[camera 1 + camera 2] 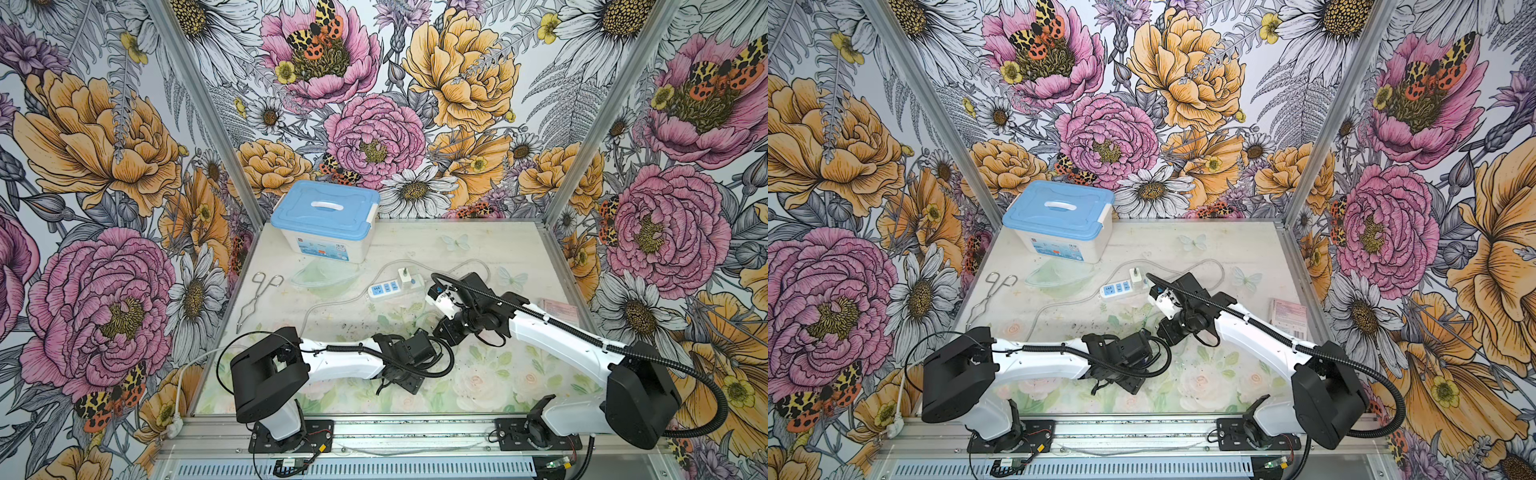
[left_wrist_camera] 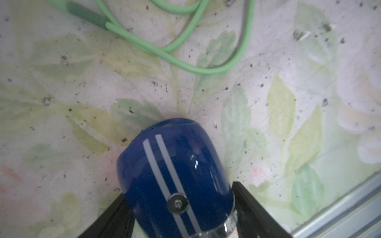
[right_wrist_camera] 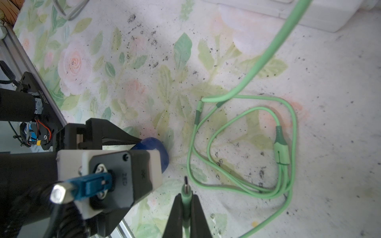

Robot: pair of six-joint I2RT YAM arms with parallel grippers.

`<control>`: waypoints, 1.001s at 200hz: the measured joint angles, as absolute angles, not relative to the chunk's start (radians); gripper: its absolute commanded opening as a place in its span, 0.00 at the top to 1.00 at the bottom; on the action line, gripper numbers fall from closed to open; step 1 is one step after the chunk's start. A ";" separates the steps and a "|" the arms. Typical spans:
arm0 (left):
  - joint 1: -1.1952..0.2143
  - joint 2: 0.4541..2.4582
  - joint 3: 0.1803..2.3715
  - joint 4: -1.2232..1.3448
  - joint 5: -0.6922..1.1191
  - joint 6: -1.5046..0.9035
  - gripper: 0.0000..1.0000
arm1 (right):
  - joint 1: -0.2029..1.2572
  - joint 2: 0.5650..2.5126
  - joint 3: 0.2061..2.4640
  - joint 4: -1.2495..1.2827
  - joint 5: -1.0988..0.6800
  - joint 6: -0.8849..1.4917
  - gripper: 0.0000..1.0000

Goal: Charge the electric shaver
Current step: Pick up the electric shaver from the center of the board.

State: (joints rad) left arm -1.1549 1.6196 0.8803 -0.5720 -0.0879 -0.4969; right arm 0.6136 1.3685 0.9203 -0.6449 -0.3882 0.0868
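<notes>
Just beside the coiled green cable (image 3: pixel 243 96), your L gripper (image 2: pixel 178 188) is part open around the electric shaver (image 2: pixel 175 177): long axis along the fingers (image 2: pixel 250 201), rounded blue end out twd the cable, silver end inward. R gripper (image 3: pixel 186 196) is pinched on the cable plug (image 3: pixel 186 192).

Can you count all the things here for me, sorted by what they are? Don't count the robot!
shaver: 1
green cable: 1
power strip: 1
charger plug: 1
box with blue lid: 1
metal tongs: 1
clear mask: 1
pink paper: 1
Total: 8
</notes>
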 measured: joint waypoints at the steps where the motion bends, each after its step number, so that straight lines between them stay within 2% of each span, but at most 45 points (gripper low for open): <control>1: -1.155 1.620 0.881 -0.572 -0.088 -0.498 0.25 | 0.614 1.369 0.920 -0.645 -0.389 0.087 1.00; 44: -1.141 1.633 0.906 -0.610 -0.087 -0.549 0.21 | 0.614 1.368 0.920 -0.645 -0.389 0.087 1.00; 200: -1.103 1.703 0.995 -0.662 -0.078 -0.638 0.22 | 0.607 1.356 0.919 -0.645 -0.389 0.087 1.00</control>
State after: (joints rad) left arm -1.1027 1.7027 0.9955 -0.6624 -0.0776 -0.6384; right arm 0.6071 1.3556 0.9188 -0.6449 -0.3885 0.0868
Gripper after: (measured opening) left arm 0.782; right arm 0.083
